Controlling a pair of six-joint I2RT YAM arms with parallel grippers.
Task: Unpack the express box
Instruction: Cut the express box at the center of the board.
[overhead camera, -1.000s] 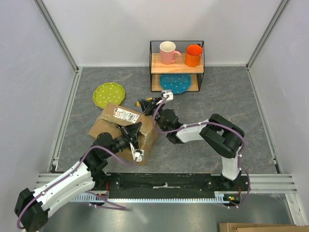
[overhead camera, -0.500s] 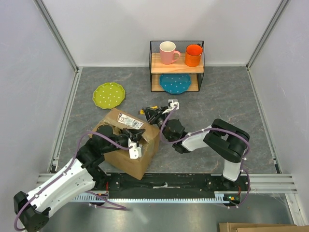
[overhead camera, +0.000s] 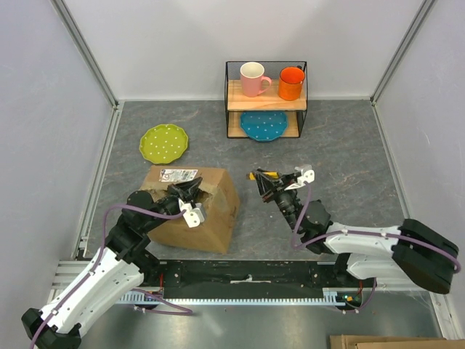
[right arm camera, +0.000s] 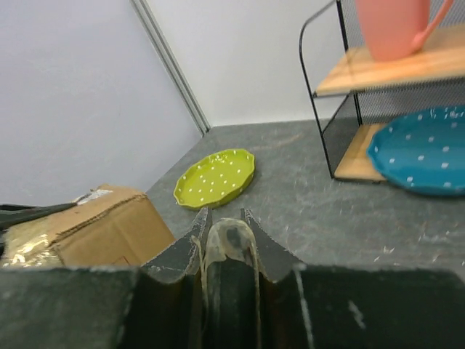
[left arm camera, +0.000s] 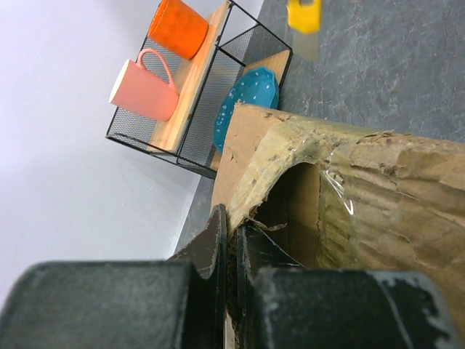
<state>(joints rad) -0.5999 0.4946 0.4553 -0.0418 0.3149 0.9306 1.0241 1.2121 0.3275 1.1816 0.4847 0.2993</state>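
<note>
**Q:** Where is the express box [overhead camera: 211, 214], and how far has the unpacking got?

**A:** It sits on the worktop [overhead camera: 349, 153] at the near left, just in front of the green plate [overhead camera: 164, 142] and well apart from the rack [overhead camera: 266, 102]. In the left wrist view its taped seam is torn. One flap is lifted, and a dark opening shows beneath ragged tape. The opening step therefore looks only partly done.

**Q:** What are the pincers doing?

**A:** The left pincer [left arm camera: 231, 231] is clenched and appears to pinch the edge of the raised flap. The right pincer [overhead camera: 272, 183] grasps a yellow cutter [overhead camera: 263, 174] and hovers over bare worktop beside the box, not touching it.

**Q:** What is left?

**A:** Probably spreading the flaps fully and lifting out the contents. Nothing inside can be made out, and no unpacked item lies beside the box.
</note>
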